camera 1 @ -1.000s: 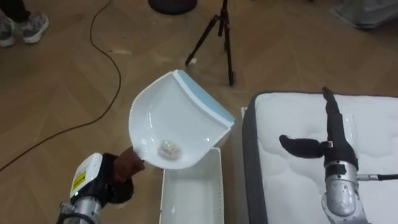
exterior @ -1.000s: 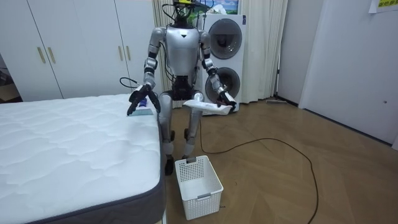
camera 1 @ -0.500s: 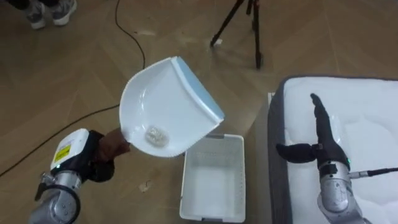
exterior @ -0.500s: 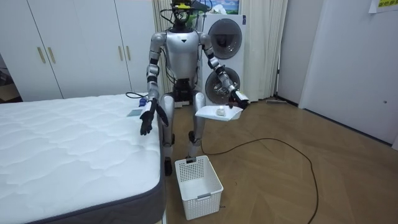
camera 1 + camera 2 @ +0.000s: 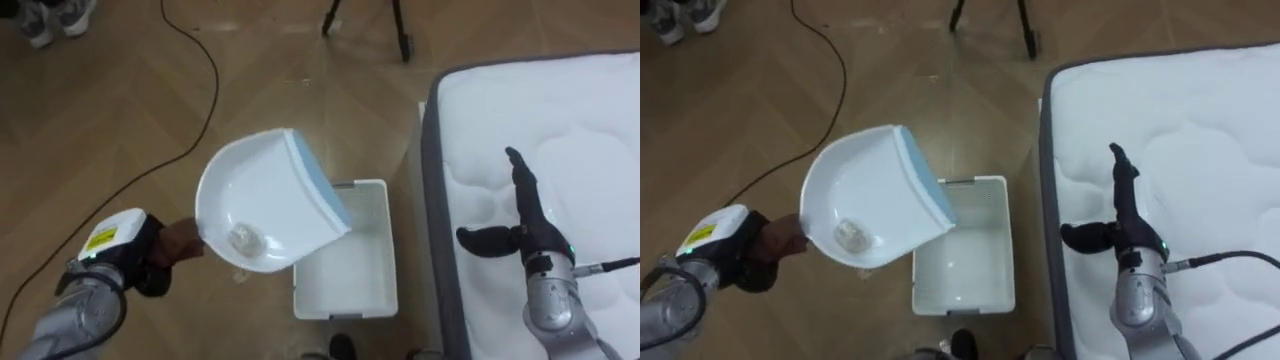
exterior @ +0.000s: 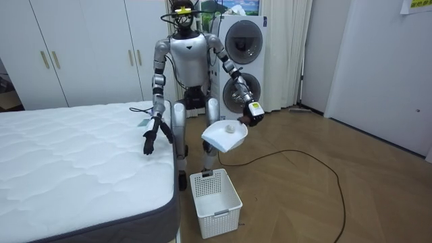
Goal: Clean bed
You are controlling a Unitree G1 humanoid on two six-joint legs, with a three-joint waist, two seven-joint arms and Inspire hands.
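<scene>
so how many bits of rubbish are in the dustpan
1: a small crumpled wad near the handle end of the dustpan, which the left hand holds above the basket. Nothing looks hidden.

Both eye views look steeply down from the robot's head, fairly close, at the floor [image 5: 120, 130]. They take in the basket [image 5: 350, 275], the dustpan [image 5: 260, 200] above it and the bed [image 5: 560, 120] edge at their right. They share nearly the same scene, shifted slightly sideways. The room view stands well off, well above the bed's top, facing the robot's front. It shows the same basket, dustpan and bed edge, with the wardrobes [image 6: 88, 54] and the washer [image 6: 243, 61] behind.
</scene>
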